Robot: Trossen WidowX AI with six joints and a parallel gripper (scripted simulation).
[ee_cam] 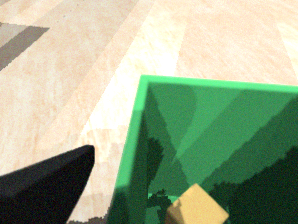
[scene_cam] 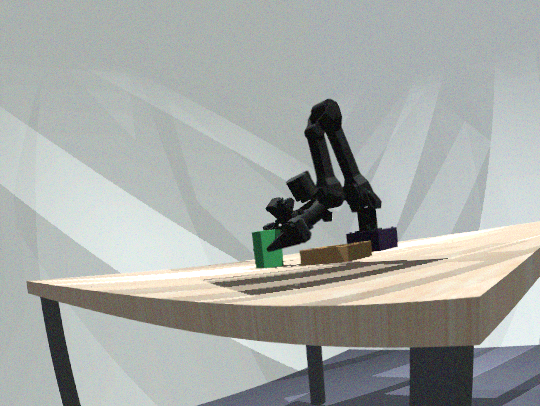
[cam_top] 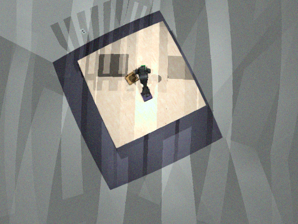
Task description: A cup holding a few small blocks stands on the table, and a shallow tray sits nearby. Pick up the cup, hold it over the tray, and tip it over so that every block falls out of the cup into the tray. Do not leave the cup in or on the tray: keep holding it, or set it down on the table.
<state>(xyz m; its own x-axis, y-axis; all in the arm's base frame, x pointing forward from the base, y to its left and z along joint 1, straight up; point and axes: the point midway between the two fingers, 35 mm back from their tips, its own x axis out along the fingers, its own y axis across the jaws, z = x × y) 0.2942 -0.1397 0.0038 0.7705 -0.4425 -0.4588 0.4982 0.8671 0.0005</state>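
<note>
The plain green, square-sided open cup [cam_top: 143,65] [scene_cam: 266,252] [ee_cam: 131,150] stands upright on the wooden surface [cam_top: 118,110] [scene_cam: 150,287] [ee_cam: 55,95], between one and two o'clock from the shallow brown tray [cam_top: 128,81] [scene_cam: 325,256] in the top view. A tan block [ee_cam: 197,207] shows inside its shaded interior. The jaws are spread wide at the cup, released, gripping nothing.

Green square-walled cup [cam_top: 143,65] [scene_cam: 265,251] [ee_cam: 131,165], its near side cut off in the wrist view; tan block [ee_cam: 198,207], cropped by the lower edge; any further blocks perhaps obscured by shadow.
</note>
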